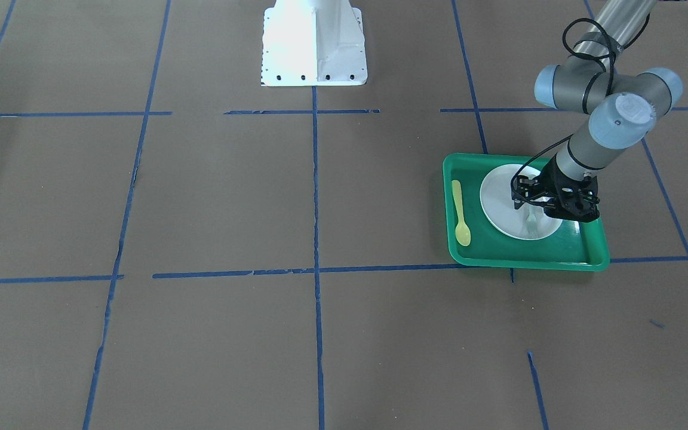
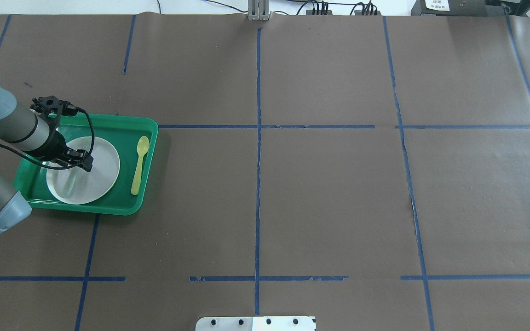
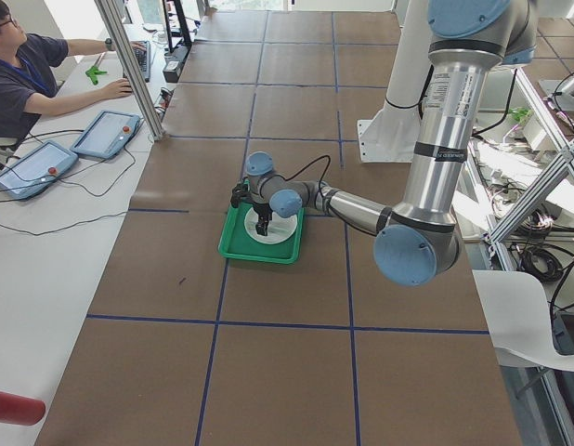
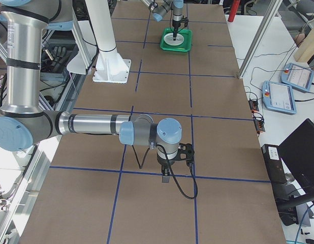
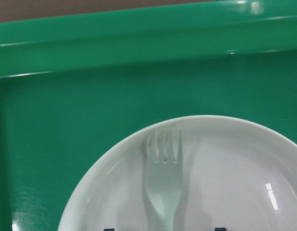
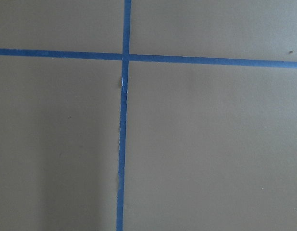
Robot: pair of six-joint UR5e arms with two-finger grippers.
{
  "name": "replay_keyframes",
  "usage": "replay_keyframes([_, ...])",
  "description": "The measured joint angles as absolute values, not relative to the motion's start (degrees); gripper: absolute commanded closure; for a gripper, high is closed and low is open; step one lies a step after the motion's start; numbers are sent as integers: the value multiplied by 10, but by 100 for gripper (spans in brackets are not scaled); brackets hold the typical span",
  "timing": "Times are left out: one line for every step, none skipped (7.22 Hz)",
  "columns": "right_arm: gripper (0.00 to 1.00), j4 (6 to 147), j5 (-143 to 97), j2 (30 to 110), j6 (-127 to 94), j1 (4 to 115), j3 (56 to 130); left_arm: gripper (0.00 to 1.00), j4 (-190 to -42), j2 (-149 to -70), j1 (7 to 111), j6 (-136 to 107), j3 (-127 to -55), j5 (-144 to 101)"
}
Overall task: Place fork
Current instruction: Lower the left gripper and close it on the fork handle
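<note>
Closest in, L wrist cam: the fork (image 5: 163, 178) lies flat on the white plate (image 5: 244, 183). Its tines are near the plate's rim, pointing at the wall of the green tray (image 5: 91, 96), and its handle runs back under the cam. You get just two dark fingertips (image 5: 107, 229) at the bottom edge, one each side of the handle w/ a clear gap both sides. So the left gripper (image 1: 540, 210) is spread wide & has hold of nothing. Front cam agrees: it hangs right over the plate, fork beneath it.

My read: you're closing in to pick up the fork, fork down on the plate, fingers off it. Next move prob calls for closing on the fork w/ no sideways drift, so a fingertip doesn't clip the slim handle & flick the fork off. If the goal's a spot beside the plate, you'd then lift the fork & set it there; pics alone don't settle that.

Further out, the yellow spoon (image 1: 460, 212) lies in the tray beside the plate, not touching it. Far end, the right gripper (image 4: 166, 178) hovers above the table (image 4: 223, 127), well apart from the tray; its fingers are wide apart
</note>
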State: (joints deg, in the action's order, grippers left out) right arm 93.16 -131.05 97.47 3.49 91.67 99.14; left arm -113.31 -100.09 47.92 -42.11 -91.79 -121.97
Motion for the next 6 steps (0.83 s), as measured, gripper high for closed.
replay_keyframes([0,932,-1310,975,35,917,991,90,-1134,-1001,478,-421,-918,-1220])
replay_keyframes([0,932,-1310,975,35,917,991,100,-1134,-1000,478,-421,-919,-1220])
replay_keyframes([0,932,-1310,975,35,917,991,100,-1135,-998,478,-421,-920,-1220])
replay_keyframes([0,932,-1310,975,35,917,991,100,-1135,-996,478,-421,-925,-1221])
replay_keyframes([0,932,-1310,975,35,917,991,100,-1135,-994,480,-421,-935,-1222])
replay_keyframes([0,932,-1310,975,35,917,991,100,-1132,-986,482,-421,-956,-1223])
